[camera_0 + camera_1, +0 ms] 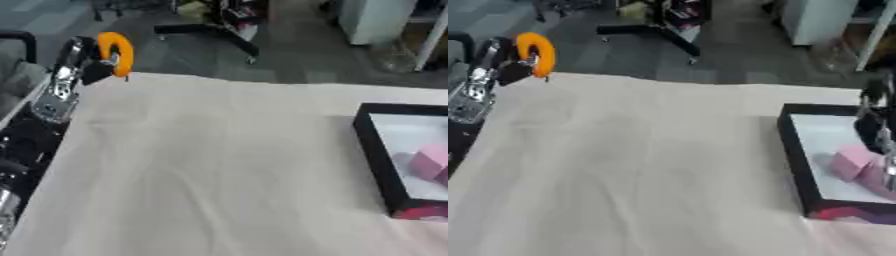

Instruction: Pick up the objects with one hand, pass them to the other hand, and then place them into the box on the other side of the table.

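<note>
Orange ring (115, 52) upright, face-on, in left hand (94, 67).

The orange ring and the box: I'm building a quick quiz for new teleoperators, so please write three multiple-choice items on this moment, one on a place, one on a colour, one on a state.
1. Where is the orange ring?
A. At the far left corner of the table, up in the left hand
B. Inside the box
C. Flat on the middle of the table

2. What colour is the block in the box?
A. Green
B. Pink
C. Yellow

3. What is the left hand doing?
A. Resting open, holding nothing
B. Pressing flat on the cloth
C. Holding the ring with its fingers

Key: 1 A, the ring stands above the table edge at far left. 2 B, a pink block lies inside the black-walled box at right. 3 C, the dark fingers close on the ring's lower side.
</note>
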